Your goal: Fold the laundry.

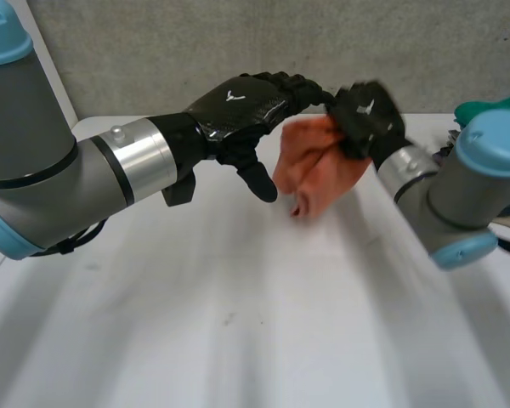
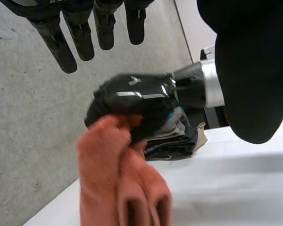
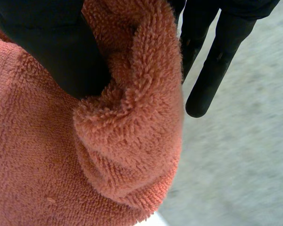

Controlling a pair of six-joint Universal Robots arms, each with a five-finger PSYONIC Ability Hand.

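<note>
**Step in hand: opening out the towel**

1. Status. The orange terry towel (image 1: 319, 166) hangs bunched from the right hand (image 1: 370, 119), which grips its upper part. In the right wrist view the thumb (image 3: 52, 42) presses into the pile, and a thick roll of cloth bulges beside it. The left hand (image 1: 238, 106) is next to the towel on the robot's left side, with its fingers (image 2: 80, 37) straight and spread and nothing in them. Whether their tips touch the cloth cannot be told.

2. Procedure (judged). No fold has been made yet, so the task is at an early stage.
   - Find a free corner or hem below the right hand's grip and close the left hand on a single layer only.
   - Draw the hands apart until the top edge is taut, then lower the towel flat.
   - Avoid taking the rolled bulge. A grip on it would likely trap two layers and leave the towel twisted.

3. Surface. The white table (image 1: 238, 323) under the towel is bare and smooth, with enough room to lay it out. It cannot be told whether the towel's lowest tip touches the table.

4. Surroundings. A grey speckled wall (image 1: 195, 42) stands behind the towel. A pile of dark clothes (image 2: 179, 139) lies beyond the towel, behind the right hand. Keep the spread towel clear of it.
</note>
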